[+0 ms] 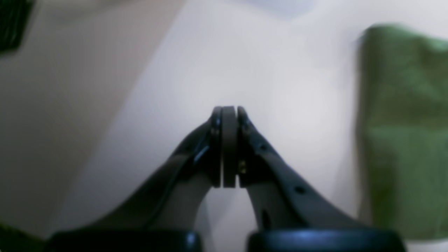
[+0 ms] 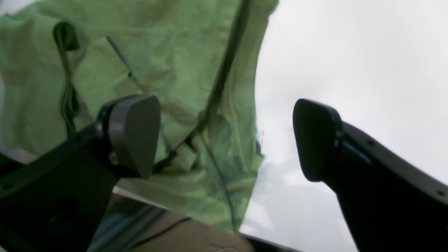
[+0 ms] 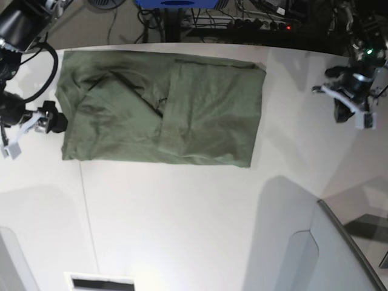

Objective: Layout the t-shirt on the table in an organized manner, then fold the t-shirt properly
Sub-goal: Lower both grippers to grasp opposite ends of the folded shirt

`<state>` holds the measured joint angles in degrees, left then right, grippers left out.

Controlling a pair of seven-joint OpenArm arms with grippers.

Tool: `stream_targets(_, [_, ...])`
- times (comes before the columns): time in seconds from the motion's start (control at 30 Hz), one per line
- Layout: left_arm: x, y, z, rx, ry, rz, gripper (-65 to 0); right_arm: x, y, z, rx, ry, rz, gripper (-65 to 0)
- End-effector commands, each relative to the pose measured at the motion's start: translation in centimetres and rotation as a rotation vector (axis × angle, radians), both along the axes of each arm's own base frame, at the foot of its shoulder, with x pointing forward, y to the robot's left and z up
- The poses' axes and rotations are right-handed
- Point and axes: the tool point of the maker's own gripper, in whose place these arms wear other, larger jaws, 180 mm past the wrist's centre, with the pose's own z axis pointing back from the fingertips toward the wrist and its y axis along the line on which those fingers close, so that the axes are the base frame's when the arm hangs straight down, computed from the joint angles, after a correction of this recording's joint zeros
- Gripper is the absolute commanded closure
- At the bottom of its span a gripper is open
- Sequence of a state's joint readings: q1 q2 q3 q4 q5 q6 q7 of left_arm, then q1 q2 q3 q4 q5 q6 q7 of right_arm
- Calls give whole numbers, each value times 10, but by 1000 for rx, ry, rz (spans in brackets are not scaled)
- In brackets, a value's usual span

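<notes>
Your right claw (image 2: 227, 140) is wide open and empty; your left claw (image 1: 229, 147) is closed, empty. The t-shirt (image 3: 163, 109) lies folded on the table (image 3: 182, 212).

One green t-shirt (image 3: 160, 109), folded. One big white table (image 3: 182, 224). Two robot arms, each with one gripper: left gripper (image 1: 229, 115) and right gripper (image 2: 227, 140). One grey panel (image 3: 339, 254) at the corner.

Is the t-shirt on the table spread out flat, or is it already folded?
Folded, at least partly. In the base view the t-shirt lies as a compact rectangle on the table, no sleeves stick out, and overlapping layer edges cross its middle.
</notes>
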<state>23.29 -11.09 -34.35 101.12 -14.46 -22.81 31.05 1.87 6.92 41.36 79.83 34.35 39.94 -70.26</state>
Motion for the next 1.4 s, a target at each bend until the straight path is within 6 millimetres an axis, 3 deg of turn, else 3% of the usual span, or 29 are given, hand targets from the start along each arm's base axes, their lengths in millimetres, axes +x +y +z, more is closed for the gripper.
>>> stream_targets(0.0, [-1,8,10,-6,-37,5,0,13,-11,7,19,-47,-23,-564])
stream_targets(0.17, [-26,40,8,-26,-22,96,0,10,-37,-20,108,-6,-115,-564])
stream_targets(0.3, [-28,45,9,-12,-20,104,0,-5,-35,-38,149,66,-126,-564])
stream_targets(0.47, [-23,39,8,-23,-28,96,0,-25,-13,-53,191,142,-98,-561])
stream_targets(0.6, [-16,20,0,-46,-12,42,0,-29,13,-60,191,175,-12,-558])
stream_targets(0.77, [-15,15,-2,-53,-8,31,0,-37,41,-69,228,202,22,-558])
stream_targets(1.13, [-15,15,-4,-56,-4,32,0,-43,66,-74,248,230,82,-557])
stream_targets(1.23, [-14,15,-15,-82,10,46,0,-45,70,-75,256,243,91,-557])
stream_targets(1.37, [-9,-1,-47,-110,81,14,0,-46,77,-76,270,247,95,-555])
